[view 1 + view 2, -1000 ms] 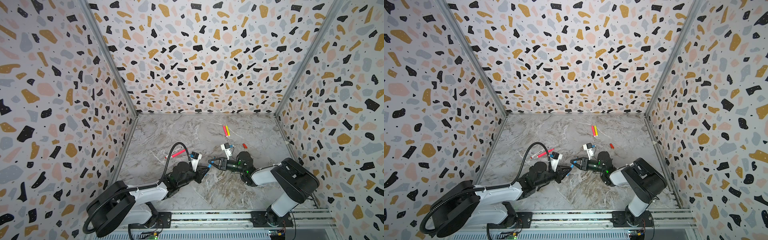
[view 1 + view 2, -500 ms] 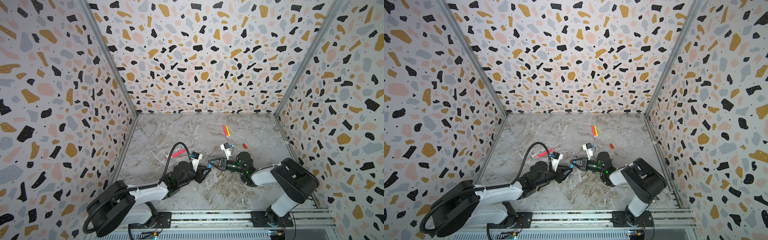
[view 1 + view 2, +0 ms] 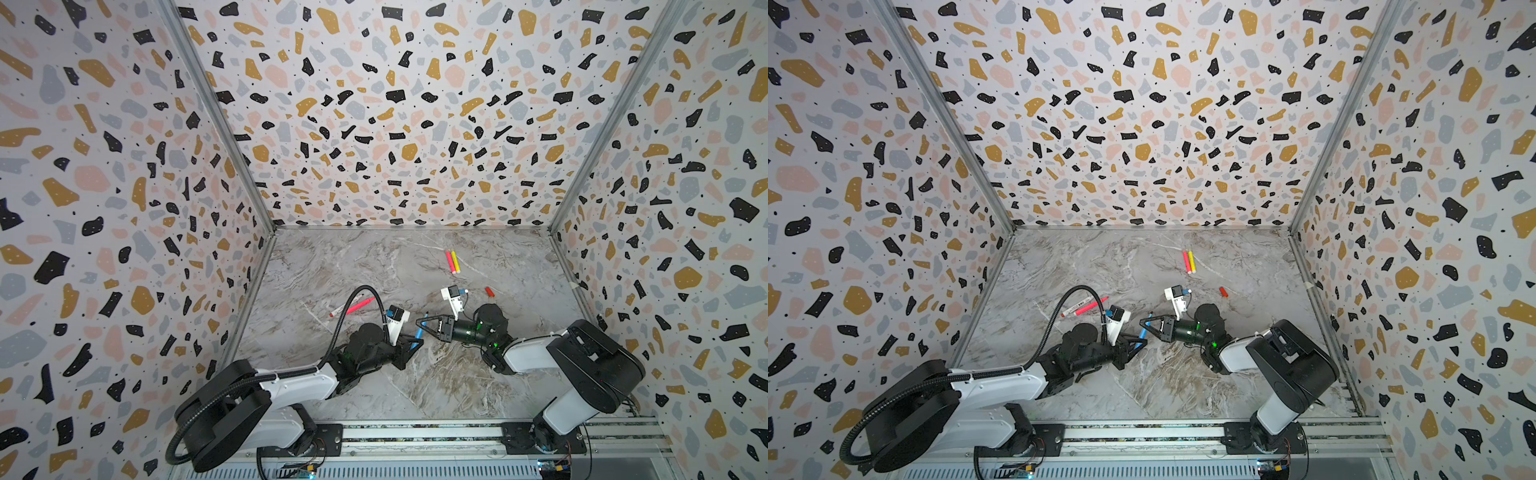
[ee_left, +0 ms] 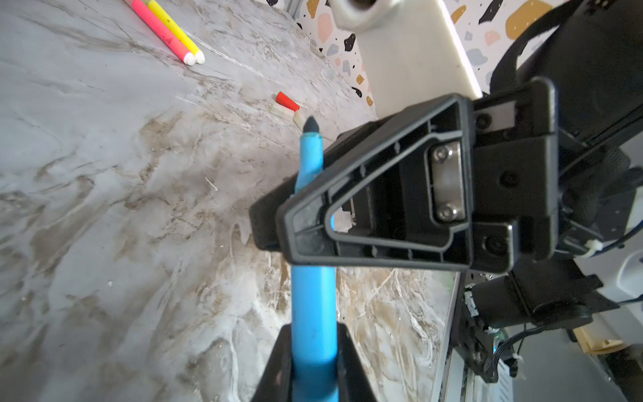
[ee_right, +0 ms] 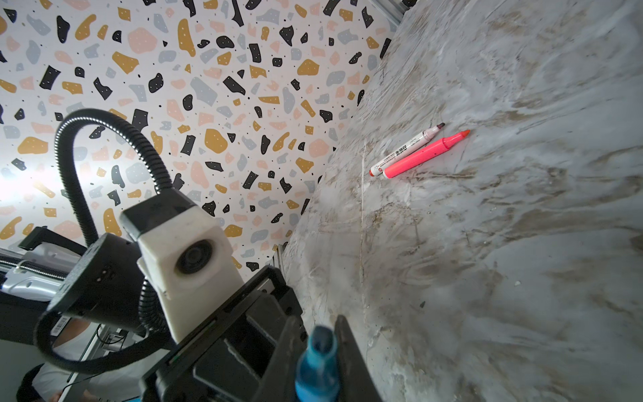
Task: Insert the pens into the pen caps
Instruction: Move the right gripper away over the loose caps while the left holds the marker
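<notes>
Both sets of jaws are closed on one object, the blue pen point(image 4: 313, 302).

Left gripper point(image 4: 313, 351): clamped on the rear part of the barrel, which runs out from between its fingers point(image 4: 349, 369) in the left wrist view.

Right gripper point(image 4: 278, 226): clamped on the same barrel further along, crossing it from the side. The pen's dark nib projects past this gripper and is exposed.

In both top views the left gripper point(image 3: 415, 343) and the right gripper point(image 3: 419, 322) meet over the near middle of the marble tabletop point(image 3: 374, 257), with the blue pen point(image 3: 1143, 332) bridging them at a tilt. In the right wrist view the blue barrel shows blurred between the right gripper's fingers point(image 5: 348, 351).

Remaining items, all lying on the tabletop:
- Red pen cap point(image 3: 490, 291): right of centre, beyond the right arm, well apart from the blue pen. Two pale pieces point(image 4: 283, 112) lie just beside it; they are too small to identify.
- Pink pen point(image 3: 450, 261) and yellow pen point(image 3: 455, 262): side by side, touching, nearer the back wall point(image 3: 395, 124).
- Pink-red pen point(image 5: 422, 155) and white-barrelled pen point(image 5: 405, 149): side by side left of centre, beyond the left arm, nibs exposed.
</notes>
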